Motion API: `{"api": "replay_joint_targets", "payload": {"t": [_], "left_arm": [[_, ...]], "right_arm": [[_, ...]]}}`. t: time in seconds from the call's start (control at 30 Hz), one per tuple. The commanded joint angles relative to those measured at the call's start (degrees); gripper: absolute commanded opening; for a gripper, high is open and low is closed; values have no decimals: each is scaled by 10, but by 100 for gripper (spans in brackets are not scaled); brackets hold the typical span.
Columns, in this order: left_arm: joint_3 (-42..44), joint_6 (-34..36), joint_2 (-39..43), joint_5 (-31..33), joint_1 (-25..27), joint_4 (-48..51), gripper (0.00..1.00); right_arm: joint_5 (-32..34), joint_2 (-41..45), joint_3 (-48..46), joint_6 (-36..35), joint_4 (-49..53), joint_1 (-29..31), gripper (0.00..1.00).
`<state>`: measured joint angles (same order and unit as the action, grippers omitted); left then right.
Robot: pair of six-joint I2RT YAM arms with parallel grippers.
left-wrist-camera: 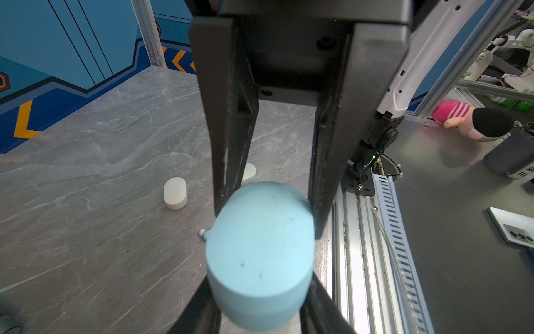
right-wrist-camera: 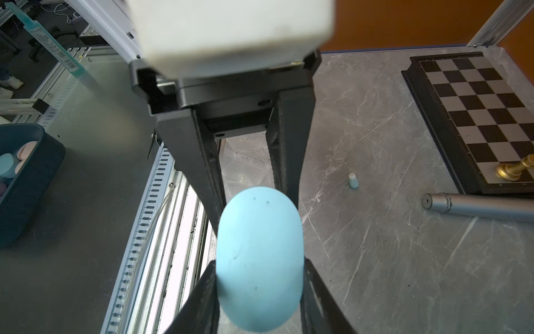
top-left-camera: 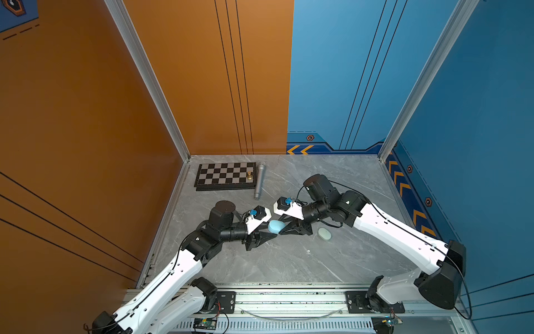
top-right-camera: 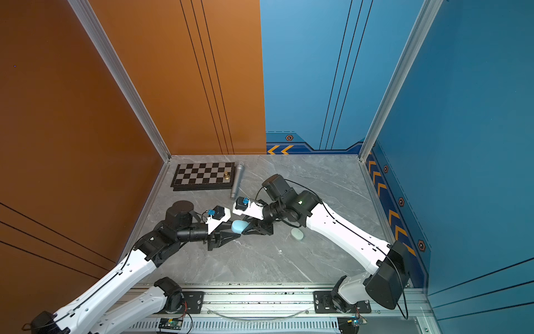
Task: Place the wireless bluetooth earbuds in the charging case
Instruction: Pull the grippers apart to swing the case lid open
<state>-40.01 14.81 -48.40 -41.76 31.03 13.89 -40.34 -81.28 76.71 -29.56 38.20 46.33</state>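
A light blue oval charging case (top-left-camera: 274,226) (top-right-camera: 239,226) hangs above the grey table, held by my right gripper only, its lid shut. My left gripper (left-wrist-camera: 260,277) (top-left-camera: 271,235) is part open around one end, with a finger on each side. My right gripper (right-wrist-camera: 260,261) (top-left-camera: 282,230) is shut on the opposite end. One tiny light blue earbud (right-wrist-camera: 353,181) stands on the table below. A small white earbud (left-wrist-camera: 203,232) peeks out from behind the case. No earbud shows in either top view.
A pale green case (top-left-camera: 324,233) (top-right-camera: 297,234) lies right of the grippers, and a white case (left-wrist-camera: 175,193) rests on the table. At the back left are a chessboard (top-left-camera: 225,175) with a gold piece (right-wrist-camera: 515,170) and a silver microphone (top-left-camera: 259,180). The metal rail (top-left-camera: 289,300) runs along the front.
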Motion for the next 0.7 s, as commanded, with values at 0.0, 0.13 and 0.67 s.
{"api": "replay_joint_targets", "payload": {"t": [0.0,0.13,0.67], "left_arm": [[-23,-7,3,-2,8,-26,49],[-29,-6,-2,-9,8,-26,51],[-39,-5,-19,-13,14,-47,0]], "right_arm": [[-6,2,8,12,3,4,14],[-9,-2,10,11,3,3,14],[-9,-2,5,36,-4,-8,42]]}}
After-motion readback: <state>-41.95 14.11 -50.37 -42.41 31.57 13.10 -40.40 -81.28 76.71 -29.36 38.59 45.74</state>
